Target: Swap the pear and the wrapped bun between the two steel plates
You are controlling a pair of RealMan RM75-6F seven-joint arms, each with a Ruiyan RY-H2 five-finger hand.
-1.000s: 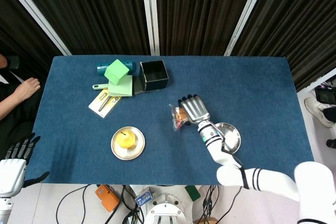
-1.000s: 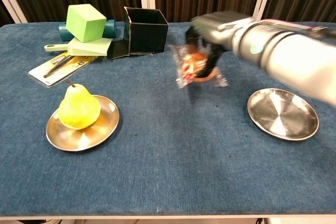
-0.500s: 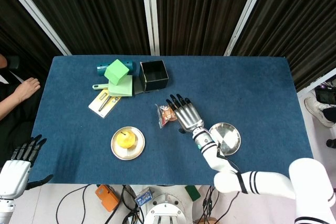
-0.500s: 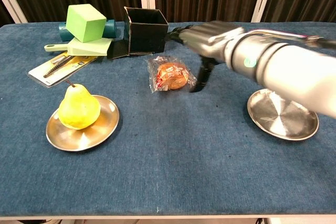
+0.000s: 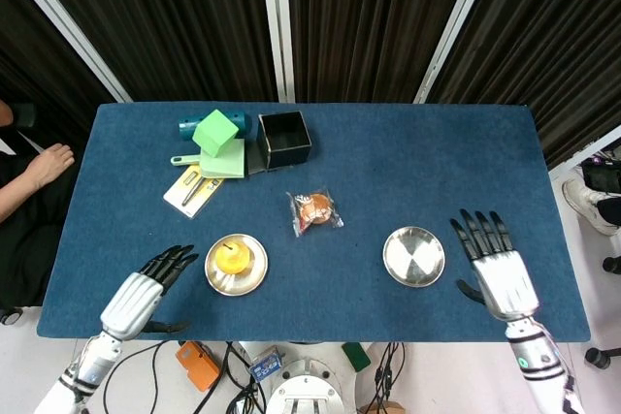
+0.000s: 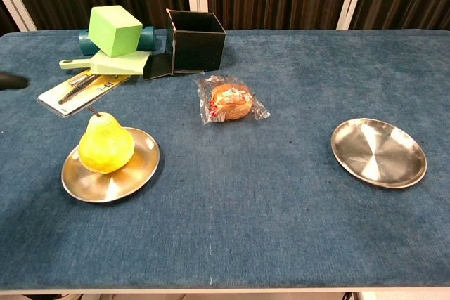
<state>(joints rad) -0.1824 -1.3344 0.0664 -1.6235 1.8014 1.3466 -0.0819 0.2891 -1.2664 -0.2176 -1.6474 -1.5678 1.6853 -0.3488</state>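
Steel left plate [image 6: 138,173] holding pear [image 6: 105,145], right plate [image 6: 379,152] bare, wrapped bun [image 6: 230,101] between, left robot hand [image 5: 146,290] and right robot hand [image 5: 493,265] empty, fingers spread.

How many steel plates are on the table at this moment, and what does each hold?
2. The left steel plate sits near the front edge and holds the pear. The right steel plate is bare. The wrapped bun lies on the cloth between them, on neither plate.

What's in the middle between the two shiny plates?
The wrapped bun lies on the blue cloth between the pear's plate and the empty plate, set slightly farther back. The head view shows it best.
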